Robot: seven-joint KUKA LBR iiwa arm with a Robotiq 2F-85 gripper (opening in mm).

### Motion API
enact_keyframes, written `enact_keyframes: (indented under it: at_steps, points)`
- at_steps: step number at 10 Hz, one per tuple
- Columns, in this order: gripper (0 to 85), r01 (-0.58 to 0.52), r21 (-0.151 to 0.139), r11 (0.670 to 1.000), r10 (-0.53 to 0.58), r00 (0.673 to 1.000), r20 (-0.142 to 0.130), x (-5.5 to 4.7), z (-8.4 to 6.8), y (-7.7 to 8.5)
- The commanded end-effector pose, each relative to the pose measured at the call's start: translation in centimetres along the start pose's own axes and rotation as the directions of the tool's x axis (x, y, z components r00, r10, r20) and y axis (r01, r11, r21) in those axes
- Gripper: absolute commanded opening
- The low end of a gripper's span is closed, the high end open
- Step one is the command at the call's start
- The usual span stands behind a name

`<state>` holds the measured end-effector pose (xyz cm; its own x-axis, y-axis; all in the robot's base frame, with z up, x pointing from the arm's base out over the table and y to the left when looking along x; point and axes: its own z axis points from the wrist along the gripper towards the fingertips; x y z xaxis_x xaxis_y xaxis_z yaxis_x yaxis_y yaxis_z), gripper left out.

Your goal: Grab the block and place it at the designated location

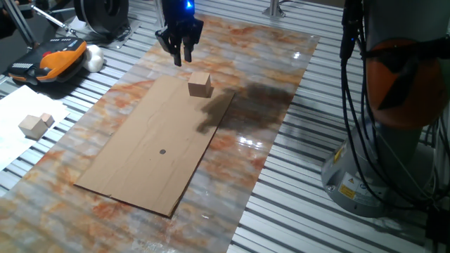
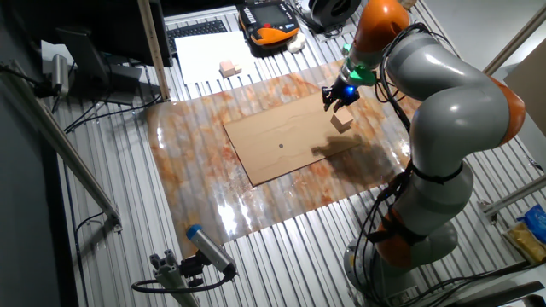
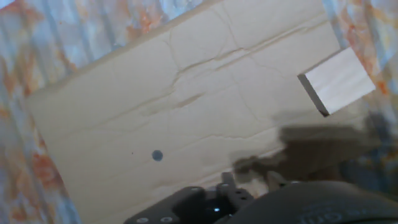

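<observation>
The claw [image 1: 180, 50] hangs above the far end of the desk [image 1: 281, 77], clear of the surface and carrying nothing; its two fingers stand slightly apart with a narrow gap visible between them. The block [image 1: 200, 84] rests on the far corner of the cardboard sheet [image 1: 140, 161], near the sheet's edge, and is not touched by the claw. In the one fixed view the block lies below the claw and a little to the right in the picture, so the coming move is judged to be a short sideways shift followed by a descent. The block is a cube and has no long axis; its faces sit nearly parallel to the sheet edges, so finger alignment to a pair of faces is advisable. The designated location [image 1: 162, 151] is a dark dot near the middle of the sheet, well apart from the block. The other fixed view shows the arm [image 2: 444, 102] reaching over the desk with the claw just beside the block in the picture. The hand view alone shows the dot and the block's top face together from above, with the block toward the right edge of the picture; it shows the fingers at the bottom edge.
</observation>
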<state>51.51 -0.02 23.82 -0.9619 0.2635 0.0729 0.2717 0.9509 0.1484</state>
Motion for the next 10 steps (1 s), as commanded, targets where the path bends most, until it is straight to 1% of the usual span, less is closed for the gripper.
enact_keyframes:
  at_steps: [1,2,3,4,6,7,8,9,10]
  points:
    - [0.0,0.048,0.086,0.995,-0.05,0.999,0.016,0.0,-0.1,0.1]
    - [0.0,0.053,0.099,0.994,-0.055,0.998,0.018,-0.1,-0.2,0.0]
    - [0.0,0.047,0.078,0.996,-0.048,0.999,0.011,-0.3,-0.3,-0.1]
    - [0.0,0.041,0.078,0.996,-0.042,0.999,0.015,-0.3,-0.4,-0.1]
    - [0.0,0.035,0.113,0.993,-0.041,0.998,0.048,-0.3,-0.9,-0.4]
    - [0.0,0.035,0.131,0.991,-0.044,0.996,0.072,-0.5,-0.9,-0.6]
    - [0.0,0.049,0.171,0.984,-0.066,0.993,0.094,-0.7,-0.6,-1.2]
    - [0.0,0.091,0.225,0.97,-0.118,0.987,0.109,-1.1,-0.2,-2.5]
    - [0.0,0.107,0.205,0.973,-0.133,0.984,0.118,-1.7,0.7,-4.3]
